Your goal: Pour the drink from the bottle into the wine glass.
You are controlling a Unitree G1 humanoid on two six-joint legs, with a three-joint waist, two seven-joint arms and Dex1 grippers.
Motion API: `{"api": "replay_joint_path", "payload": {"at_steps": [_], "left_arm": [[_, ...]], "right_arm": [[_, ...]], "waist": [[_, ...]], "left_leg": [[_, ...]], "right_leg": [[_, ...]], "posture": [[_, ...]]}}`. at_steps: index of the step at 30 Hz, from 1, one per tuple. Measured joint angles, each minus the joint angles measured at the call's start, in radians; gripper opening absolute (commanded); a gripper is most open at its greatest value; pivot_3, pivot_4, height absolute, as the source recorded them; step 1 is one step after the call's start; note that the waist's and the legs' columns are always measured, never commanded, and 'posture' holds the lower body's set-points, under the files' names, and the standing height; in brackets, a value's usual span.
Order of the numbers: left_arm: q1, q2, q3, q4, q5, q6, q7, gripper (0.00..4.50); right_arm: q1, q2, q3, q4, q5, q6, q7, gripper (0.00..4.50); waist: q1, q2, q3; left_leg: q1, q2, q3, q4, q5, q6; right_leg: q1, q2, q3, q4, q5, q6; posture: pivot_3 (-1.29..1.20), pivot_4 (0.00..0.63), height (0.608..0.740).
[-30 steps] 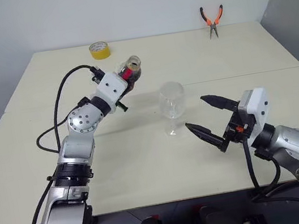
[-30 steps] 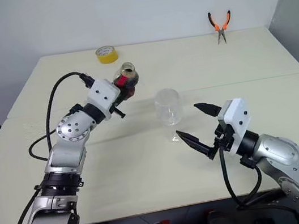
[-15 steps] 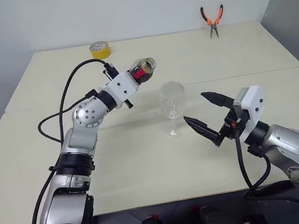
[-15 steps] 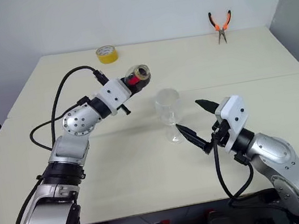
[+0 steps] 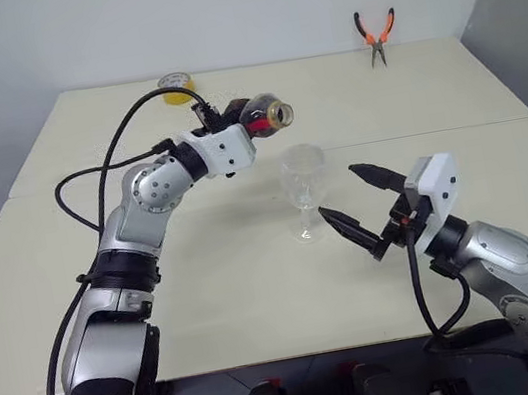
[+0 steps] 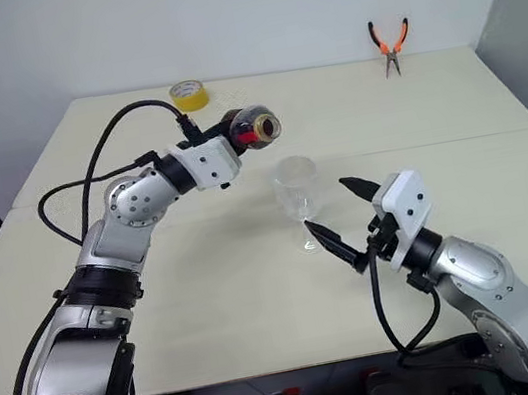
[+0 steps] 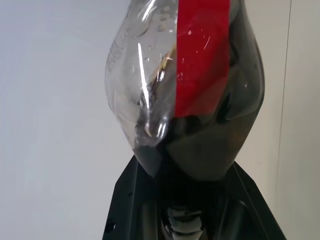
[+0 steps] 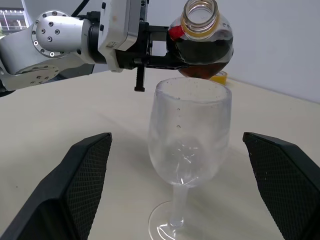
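Cola-dark drink (image 8: 202, 55) sat in the small, squat clear plastic bottle (image 5: 261, 117) with its red label, which I saw pinched by my left gripper (image 5: 244, 125) and held in the air, tipped on its side, its open yellowish mouth pointing toward the glass. Behind it, on the cream table (image 5: 210, 298), lay a yellow roll of tape (image 6: 188, 95). Just right of the bottle and lower stood the clear stemmed wine glass (image 5: 304, 189), upright on the table, with no dark liquid visible in its bowl. Further right, my right gripper (image 5: 356, 204) hovered beside the glass stem, black fingers (image 8: 82, 172) spread wide, touching nothing. Orange-handled pliers (image 5: 375, 34) lay at the far right edge.
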Motion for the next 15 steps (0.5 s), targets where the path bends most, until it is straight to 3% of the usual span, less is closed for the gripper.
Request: {"api": "replay_joint_path", "payload": {"at_steps": [15], "left_arm": [[-0.039,0.031,-0.039,0.081,0.129,-0.133,0.106,0.63]], "right_arm": [[-0.021,0.007,0.0,0.0,0.001,0.009,-0.019,4.5]], "waist": [[0.0,0.0,0.0]], "left_leg": [[0.0,0.0,0.0,0.0,0.0,0.0]], "right_leg": [[0.0,0.0,0.0,0.0,0.0,0.0]], "posture": [[0.0,0.15,0.74]]}}
